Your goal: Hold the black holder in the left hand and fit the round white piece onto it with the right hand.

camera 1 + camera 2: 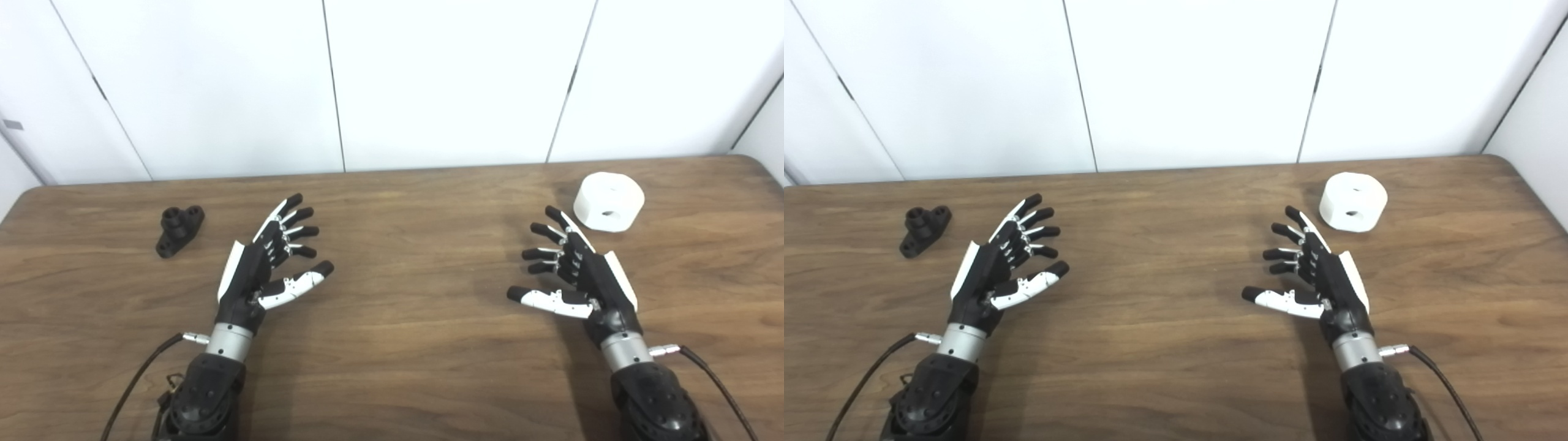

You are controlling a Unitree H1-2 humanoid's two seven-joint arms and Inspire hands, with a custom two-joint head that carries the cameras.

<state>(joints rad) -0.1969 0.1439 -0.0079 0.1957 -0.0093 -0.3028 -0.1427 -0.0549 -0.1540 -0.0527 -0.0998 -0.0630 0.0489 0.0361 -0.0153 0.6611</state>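
From my seat I see the wooden table filling the lower part of both head views, with a wall of white panels rising straight behind its far edge. I will place everything else by that table.

Both arms come up over the table's near edge. My left hand hovers or rests over the left half of the table, palm turned inward, its fingers spread apart and its thumb pointing toward the table's middle; it holds nothing. My right hand mirrors it over the right half, also spread wide and empty, thumb aimed at the middle. (I cannot tell from these views whether either hand actually touches the wood.) A black cable trails from the left wrist toward the near edge, and another cable does the same from the right wrist.

The round white piece sits on the table near the far right corner, just beyond the right hand's fingertips and apart from them, with a hole showing in its side.

The black holder lies on the table toward the far left, off to the left of the left hand and clearly apart from it.
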